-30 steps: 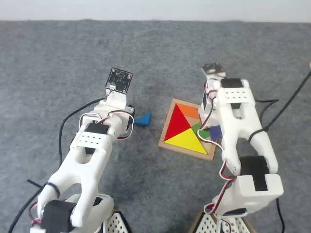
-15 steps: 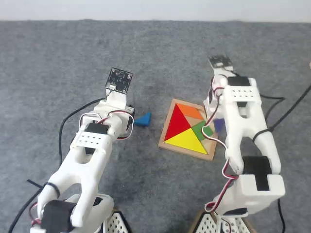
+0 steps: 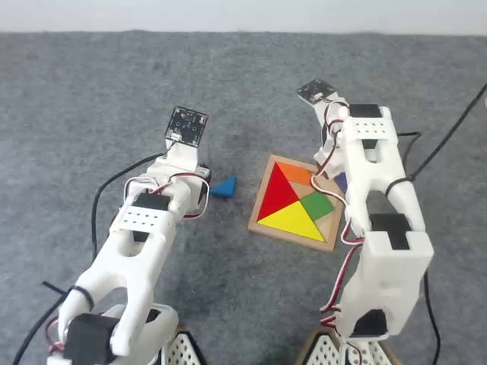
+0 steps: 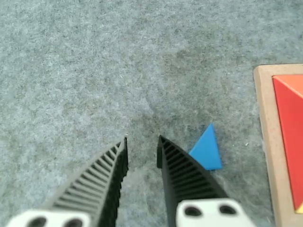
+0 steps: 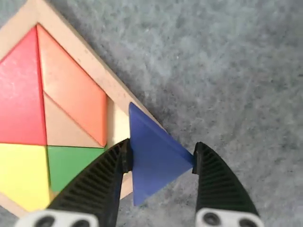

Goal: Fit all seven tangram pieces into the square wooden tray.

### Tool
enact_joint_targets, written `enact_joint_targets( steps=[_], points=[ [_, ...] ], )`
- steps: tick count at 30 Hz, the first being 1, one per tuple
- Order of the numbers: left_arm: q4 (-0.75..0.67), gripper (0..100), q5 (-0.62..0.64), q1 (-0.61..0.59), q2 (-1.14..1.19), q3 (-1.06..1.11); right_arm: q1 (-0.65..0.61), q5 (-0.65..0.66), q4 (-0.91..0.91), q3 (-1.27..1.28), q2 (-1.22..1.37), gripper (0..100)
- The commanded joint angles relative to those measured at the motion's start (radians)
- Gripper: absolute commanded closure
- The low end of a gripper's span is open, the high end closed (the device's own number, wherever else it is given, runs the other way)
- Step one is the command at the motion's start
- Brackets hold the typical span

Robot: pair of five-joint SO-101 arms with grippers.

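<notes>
The right tool (image 5: 162,149) pinches a dark blue triangle (image 5: 151,158) over the tray (image 5: 94,71) rim. The left tool (image 4: 143,138), slightly spread, sits beside a light blue triangle (image 4: 207,150).

Markings, legible: none. We read no text, number or sign on the wooden tray (image 4: 262,123) or the tangram pieces (image 3: 278,194).

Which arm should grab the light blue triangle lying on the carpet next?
Left. The left gripper, open, sits beside the small light blue triangle piece on the grey carpet; the right gripper is shut on the dark blue triangle piece over the rim of the square wooden tray.
</notes>
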Motion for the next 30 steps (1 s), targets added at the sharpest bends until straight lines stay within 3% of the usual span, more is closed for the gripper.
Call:
enact_joint_targets(
  steps=[1, 14, 30],
  points=[
    [-0.029, 89, -0.011, 0.005, -0.044, -0.004, -0.008, 0.015, -0.012, -0.057, -0.01, 85.7],
    [-0.029, 89, -0.011, 0.005, -0.044, -0.005, -0.087, -0.071, 0.059, -0.052, -0.007, 85.5],
    [-0.029, 89, -0.011, -0.002, -0.044, -0.008, -0.05, -0.098, 0.058, -0.046, -0.005, 85.4]
  ],
)
